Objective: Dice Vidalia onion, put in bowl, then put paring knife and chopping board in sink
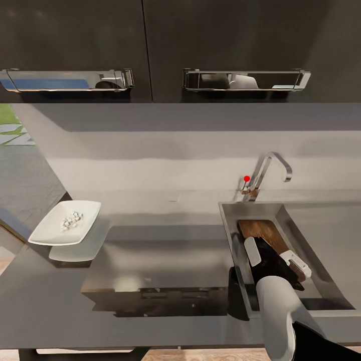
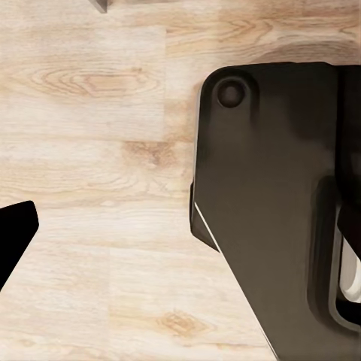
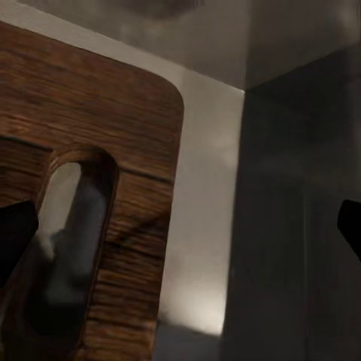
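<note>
1. The right arm reaches forward and down from the lower right of the head view, its white forearm leading to a dark wrist, with the right gripper [image 1: 273,255] inside the sink [image 1: 228,220].
2. Its white-tipped fingers [image 1: 252,250] stand spread apart, one over the chopping board [image 1: 260,229], the other out past its edge; whether they touch it cannot be told.
3. The chopping board [image 3: 90,150] lies in the basin: brown, grained wood with a rounded corner and a slot-shaped handle hole.
4. The sink is brushed steel with a chrome tap [image 1: 271,170] bearing a red knob.
5. A white square bowl [image 1: 50,231] holding the diced onion [image 1: 71,220] sits on the glossy grey countertop [image 1: 165,250], well apart from the sink.
6. The left wrist view shows pale wood-grain floor [image 2: 98,188] and a dark part of the robot; the left gripper's state cannot be told.
7. No writing is legible.
</note>
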### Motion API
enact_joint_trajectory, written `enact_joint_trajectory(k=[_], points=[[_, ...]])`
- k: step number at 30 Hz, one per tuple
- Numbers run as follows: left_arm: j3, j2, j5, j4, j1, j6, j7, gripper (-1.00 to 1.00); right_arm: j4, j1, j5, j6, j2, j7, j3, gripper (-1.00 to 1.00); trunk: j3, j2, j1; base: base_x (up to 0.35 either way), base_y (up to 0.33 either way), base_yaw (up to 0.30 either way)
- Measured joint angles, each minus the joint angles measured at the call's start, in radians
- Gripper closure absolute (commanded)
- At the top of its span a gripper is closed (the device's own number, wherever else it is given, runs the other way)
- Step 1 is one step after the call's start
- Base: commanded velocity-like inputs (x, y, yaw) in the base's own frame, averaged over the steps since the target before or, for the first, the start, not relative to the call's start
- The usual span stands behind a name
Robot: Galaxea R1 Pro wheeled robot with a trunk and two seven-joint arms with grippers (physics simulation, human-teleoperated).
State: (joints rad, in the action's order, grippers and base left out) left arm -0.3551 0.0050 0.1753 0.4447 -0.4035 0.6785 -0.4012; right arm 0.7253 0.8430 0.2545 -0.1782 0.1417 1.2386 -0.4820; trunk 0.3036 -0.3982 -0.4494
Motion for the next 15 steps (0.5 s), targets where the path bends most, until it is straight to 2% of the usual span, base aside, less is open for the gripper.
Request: enact_joint_trajectory(k=[1,2,4,7,9,11,12,13,14,15], points=[[0.0,0.0,0.0,0.0,0.0,0.0,0.0,-1.0,0.014,0.0,0.0,-0.001,0.001,0.001,0.001,-1.0,0.0,0.0,0.0,0.0,0.0,0.0],[0.0,0.0,0.0,0.0,0.0,0.0,0.0,-1.0,0.073,0.0,0.0,-0.01,0.003,0.003,0.012,-1.0,0.0,0.0,0.0,0.0,0.0,0.0],[0.0,0.0,0.0,0.0,0.0,0.0,0.0,-1.0,0.194,0.0,0.001,-0.047,0.008,0.004,0.063,-1.0,0.0,0.0,0.0,0.0,0.0,0.0],[0.0,0.0,0.0,0.0,0.0,0.0,0.001,-1.0,0.398,0.0,0.006,-0.213,0.026,0.004,0.181,-1.0,0.0,0.0,0.0,0.0,0.0,0.0],[0.0,0.0,0.0,0.0,0.0,0.0,0.001,-1.0,0.511,0.0,0.008,-0.332,0.032,0.0,0.22,-1.0,0.0,0.0,0.0,0.0,0.0,0.0],[0.0,0.0,0.0,0.0,0.0,0.0,0.001,-1.0,0.592,-0.001,0.011,-0.417,0.032,-0.021,0.237,-1.0,0.0,0.0,0.0,0.0,0.0,0.0],[0.0,0.0,0.0,0.0,0.0,0.0,0.001,-1.0,0.616,-0.002,0.012,-0.445,0.032,-0.048,0.241,-1.0,0.0,0.0,0.0,0.0,0.0,0.0],[0.0,0.0,0.0,0.0,0.0,-0.001,0.001,-1.0,0.648,-0.013,0.013,-0.506,0.032,-0.204,0.247,-1.0,0.0,0.0,0.0,0.0,0.0,0.0],[0.0,0.0,0.0,0.0,0.0,-0.001,0.0,-1.0,0.652,-0.019,0.011,-0.518,0.032,-0.244,0.248,-1.0,0.0,0.0,0.0,0.0,0.0,0.0],[0.0,0.0,0.0,0.0,0.0,-0.001,0.0,-1.0,0.655,-0.033,0.007,-0.538,0.032,-0.317,0.248,-1.0,0.0,0.0,0.0,0.0,0.0,0.0]])
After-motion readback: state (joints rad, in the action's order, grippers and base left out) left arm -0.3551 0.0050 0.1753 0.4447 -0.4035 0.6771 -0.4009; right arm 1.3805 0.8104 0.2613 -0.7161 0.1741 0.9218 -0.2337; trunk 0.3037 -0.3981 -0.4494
